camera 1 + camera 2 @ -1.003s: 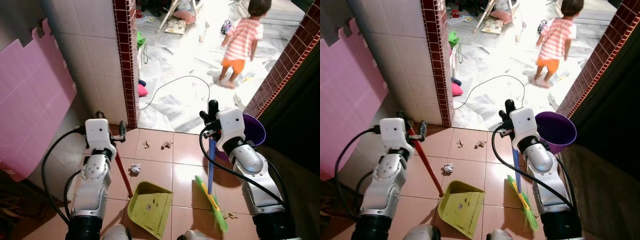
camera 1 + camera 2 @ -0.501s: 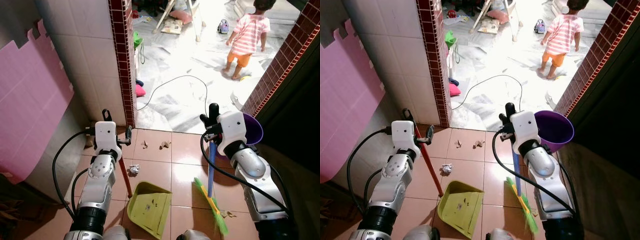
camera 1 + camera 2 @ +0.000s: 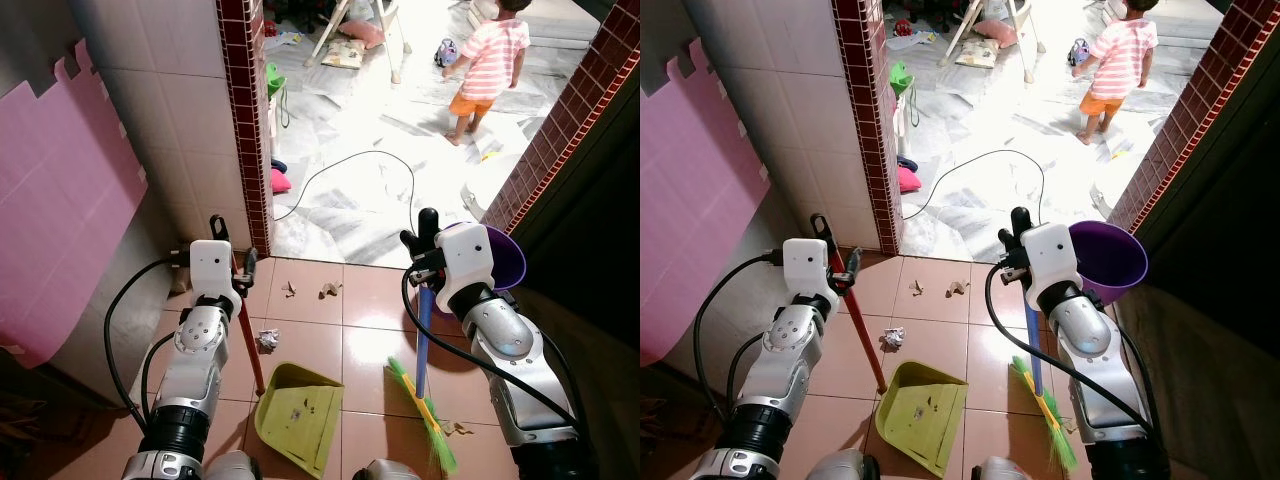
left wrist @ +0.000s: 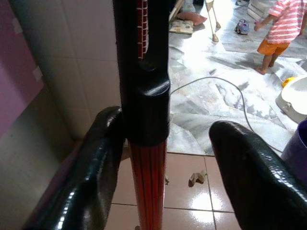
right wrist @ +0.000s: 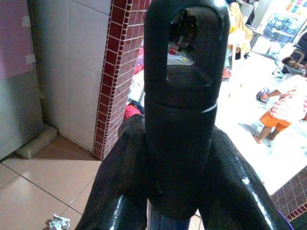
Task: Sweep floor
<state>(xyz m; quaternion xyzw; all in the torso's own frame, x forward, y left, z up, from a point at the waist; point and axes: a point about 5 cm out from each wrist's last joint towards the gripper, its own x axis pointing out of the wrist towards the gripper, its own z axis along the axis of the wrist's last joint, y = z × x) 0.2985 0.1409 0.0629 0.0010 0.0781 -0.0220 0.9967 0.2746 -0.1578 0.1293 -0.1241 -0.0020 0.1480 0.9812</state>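
Broom (image 3: 422,345): light, stiff blue pole, soft green bristles on the tiles; right gripper (image 5: 180,158) clamps its black top.
Dustpan (image 3: 922,400): light yellow plastic, red handle leaning inside the left gripper (image 4: 165,153), whose fingers stand apart, one touching.
Debris: crumpled paper (image 3: 268,340) near the dustpan.
Obstacles: purple bucket (image 3: 1110,262) beside the broom; cable (image 3: 350,170) and a child (image 3: 480,65) beyond the doorway.
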